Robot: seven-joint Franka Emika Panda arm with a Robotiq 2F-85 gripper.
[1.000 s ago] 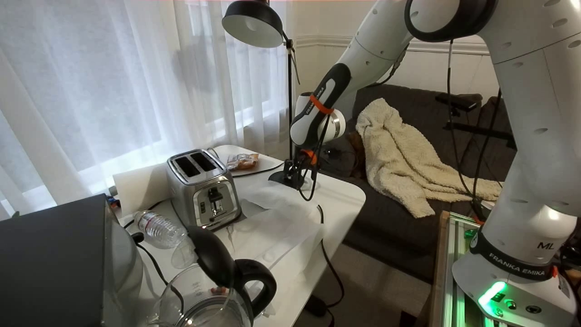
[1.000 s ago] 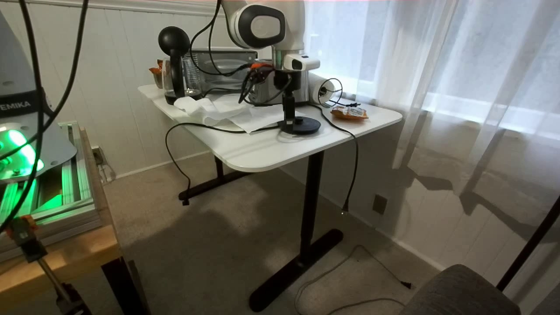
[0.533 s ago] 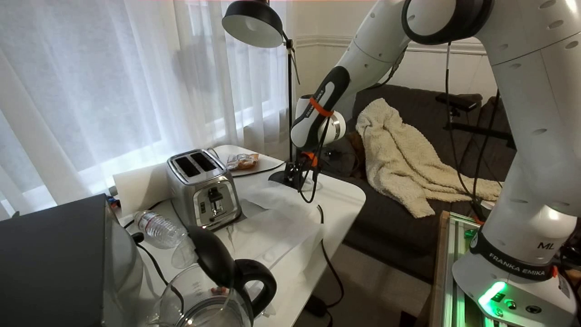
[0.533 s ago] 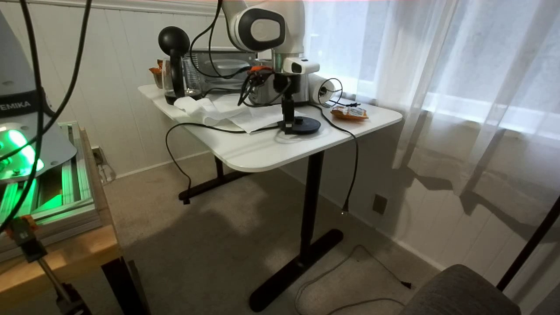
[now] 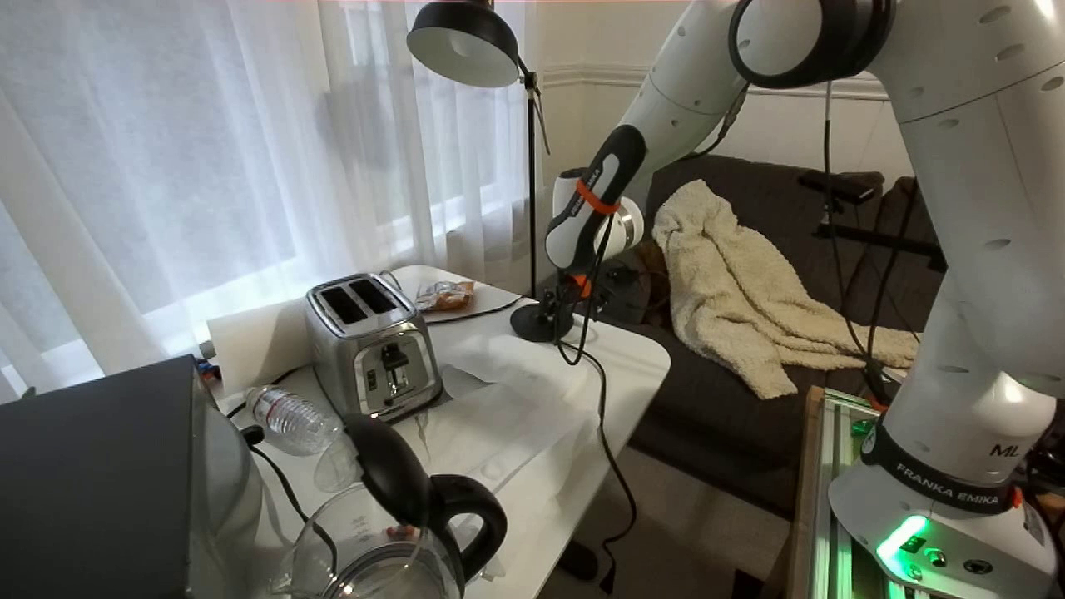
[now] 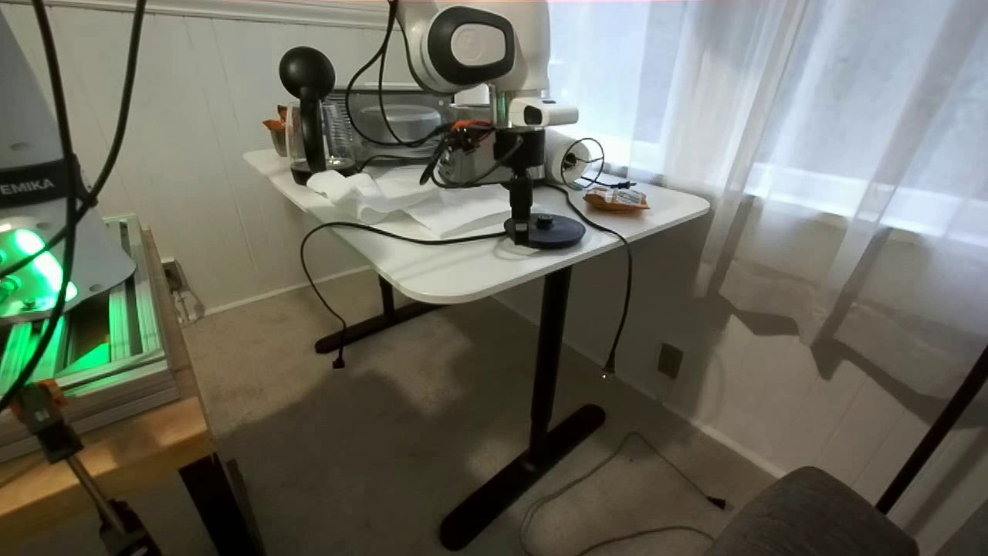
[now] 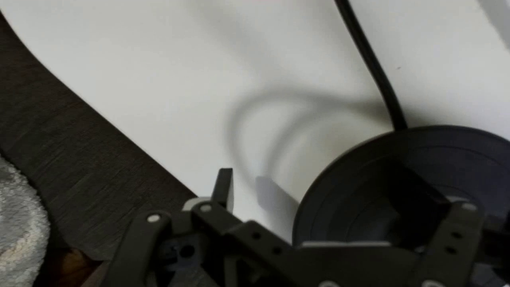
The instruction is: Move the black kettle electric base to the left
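The black kettle electric base (image 5: 526,324) lies flat on the white table, near its end, in both exterior views. Its raised hub shows on the disc (image 6: 567,234) there. In the wrist view the base (image 7: 342,199) fills the lower right, with its black cord (image 7: 374,65) running up and away. My gripper (image 7: 314,177) is low over it, jaws wide apart. One finger (image 7: 224,185) stands outside the rim, above bare table. The other side lies dark over the disc; whether it touches the hub cannot be told. In an exterior view a finger of my gripper (image 6: 522,232) reaches down at the base's near side.
A silver toaster (image 5: 374,358), glass kettle (image 5: 383,541), plastic bottle (image 5: 293,418) and dark oven (image 5: 100,474) share the table. White paper (image 6: 448,212) lies beside the base, a snack bag (image 6: 617,201) nearby. The rounded table edge (image 6: 455,297) is close to the base.
My arm and the base have shifted together toward the table's end, to the right in both exterior views. The base's cord and hanging plug have moved along with it. The jaws stay wide.
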